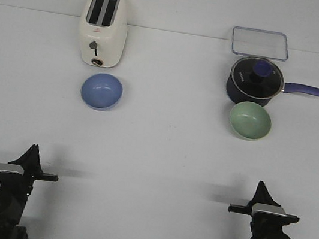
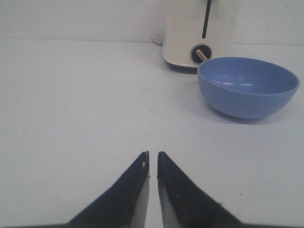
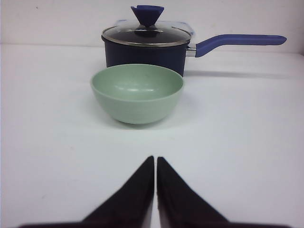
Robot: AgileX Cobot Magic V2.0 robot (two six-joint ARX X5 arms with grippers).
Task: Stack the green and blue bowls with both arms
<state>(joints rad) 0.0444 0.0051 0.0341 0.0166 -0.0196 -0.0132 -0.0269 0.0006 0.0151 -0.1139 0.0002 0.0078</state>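
The blue bowl (image 1: 101, 91) sits upright on the white bench (image 1: 160, 150) just before the toaster (image 1: 103, 29); the green bowl (image 1: 250, 120) stands upright just before the lidded saucepan (image 1: 255, 81), well apart from the blue one. The left hand (image 2: 153, 161) and right hand (image 3: 155, 164) rest near the bench's front edge, fingers pressed nearly together, holding nothing.

The blue bowl (image 1: 101, 91) is light blue. The green bowl (image 1: 250, 120) is pale green. The toaster (image 1: 103, 29) is cream, the saucepan (image 1: 255, 81) dark blue.
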